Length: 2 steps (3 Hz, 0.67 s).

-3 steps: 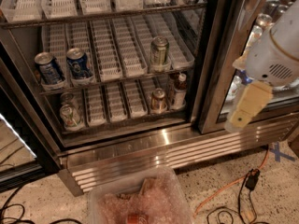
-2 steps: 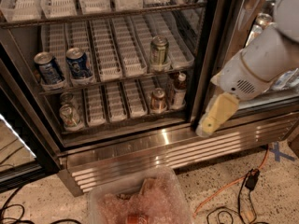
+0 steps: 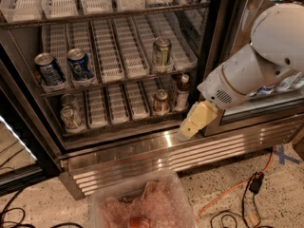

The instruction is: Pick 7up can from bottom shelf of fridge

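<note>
Pincer hangs low over the fridge sill, well right of the 7up can on the bottom shelf, grip state impossible to tell.

Hand at sill; free lanes between 7up can, brown can.

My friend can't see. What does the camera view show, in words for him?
A robot's gripper hangs by the fridge's steel base, just below the bottom shelf's right end; a 7up can sits at that shelf's left end.
</note>
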Tool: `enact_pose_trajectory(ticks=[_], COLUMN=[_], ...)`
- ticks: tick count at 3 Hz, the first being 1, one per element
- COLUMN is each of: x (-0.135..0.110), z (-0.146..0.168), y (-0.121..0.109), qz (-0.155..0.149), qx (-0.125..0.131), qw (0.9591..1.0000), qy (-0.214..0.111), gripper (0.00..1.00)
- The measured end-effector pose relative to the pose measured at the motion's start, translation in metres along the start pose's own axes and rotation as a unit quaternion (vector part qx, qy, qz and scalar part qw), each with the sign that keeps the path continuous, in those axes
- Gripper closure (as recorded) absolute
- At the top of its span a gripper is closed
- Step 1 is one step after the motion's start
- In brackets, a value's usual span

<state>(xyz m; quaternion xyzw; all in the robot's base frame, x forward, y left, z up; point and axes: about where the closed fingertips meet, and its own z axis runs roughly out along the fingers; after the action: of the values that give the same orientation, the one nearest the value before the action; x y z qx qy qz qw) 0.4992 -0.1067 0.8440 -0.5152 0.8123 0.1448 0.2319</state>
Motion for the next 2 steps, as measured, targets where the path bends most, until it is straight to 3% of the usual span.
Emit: enact_pose_trajectory(ticks=[1, 2], x=[-0.008, -0.030], z=[0.025, 0.080], y=[-0.009, -0.023], qz=[0.002, 0.022], qx=[0.003, -0.011], qw=[0.9999, 0.9978], qy=[-0.010, -0.061], gripper=[0.00, 0.00])
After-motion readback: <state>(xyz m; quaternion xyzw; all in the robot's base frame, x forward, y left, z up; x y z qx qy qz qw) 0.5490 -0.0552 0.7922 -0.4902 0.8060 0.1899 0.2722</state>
